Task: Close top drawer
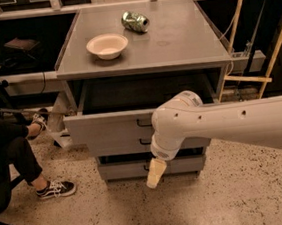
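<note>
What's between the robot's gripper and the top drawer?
In the camera view, the gripper hangs low by the bottom drawer; between it and the top drawer lies the middle drawer with its black handle.

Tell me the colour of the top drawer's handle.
Black handle on the grey top drawer, in the camera view; the gripper hangs lower, before the bottom drawer.
</note>
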Motion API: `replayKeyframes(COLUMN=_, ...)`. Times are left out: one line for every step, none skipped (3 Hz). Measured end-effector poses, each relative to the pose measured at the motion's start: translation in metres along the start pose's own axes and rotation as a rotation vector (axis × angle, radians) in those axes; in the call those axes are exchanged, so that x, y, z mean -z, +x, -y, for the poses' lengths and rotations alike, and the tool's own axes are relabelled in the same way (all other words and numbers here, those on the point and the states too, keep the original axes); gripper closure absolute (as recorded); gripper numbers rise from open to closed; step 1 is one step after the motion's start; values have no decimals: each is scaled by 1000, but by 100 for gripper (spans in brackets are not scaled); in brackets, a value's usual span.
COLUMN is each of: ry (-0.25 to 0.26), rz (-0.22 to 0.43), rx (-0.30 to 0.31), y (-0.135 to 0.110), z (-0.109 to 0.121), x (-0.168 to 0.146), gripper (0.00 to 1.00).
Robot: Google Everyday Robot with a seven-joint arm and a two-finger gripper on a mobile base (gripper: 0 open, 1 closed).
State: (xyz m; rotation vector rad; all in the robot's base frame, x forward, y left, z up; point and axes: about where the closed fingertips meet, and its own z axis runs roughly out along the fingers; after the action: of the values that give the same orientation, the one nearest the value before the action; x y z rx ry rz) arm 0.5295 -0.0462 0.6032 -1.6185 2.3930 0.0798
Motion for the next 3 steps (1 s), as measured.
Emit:
replayKeyframes(ry=2, rz=40, rx=43, y=-68, z=11, x=-3, gripper=0)
replayKeyframes(ry=2, rz=40, rx=43, y=-68, z=11, x=-3, gripper=0)
replayKeyframes(ry=32, rz=48, rx=23, y=-74, z=31, x=-2, gripper=0)
